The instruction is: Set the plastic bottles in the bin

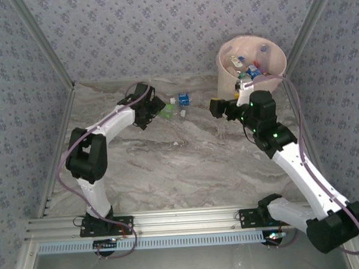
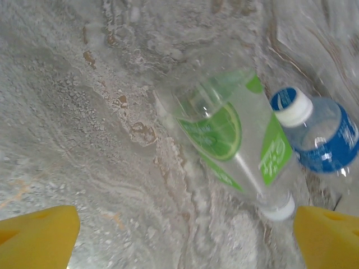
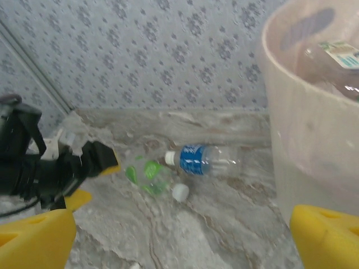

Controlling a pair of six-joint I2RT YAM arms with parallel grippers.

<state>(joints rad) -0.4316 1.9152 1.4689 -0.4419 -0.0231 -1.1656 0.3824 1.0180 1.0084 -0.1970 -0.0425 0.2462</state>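
The left end effector [image 2: 185, 241] was spread wide over a clear green-labelled plastic bottle [image 2: 230, 134], which lay just beside a clear blue-labelled plastic bottle [image 2: 325, 137] near the far edge of the marbled grey surface [image 1: 187, 164]. The right end effector [image 3: 182, 235], wide and empty, hung beside the round cream-white plastic bin [image 3: 314, 129].

Setting: robot test cell, lab-built. Evidence: floral wallpaper panels [image 1: 162, 27] walling my marble-print tabletop [image 1: 187, 164]; bare aluminium framing [image 1: 172, 222] along its near edge, where I am bolted.
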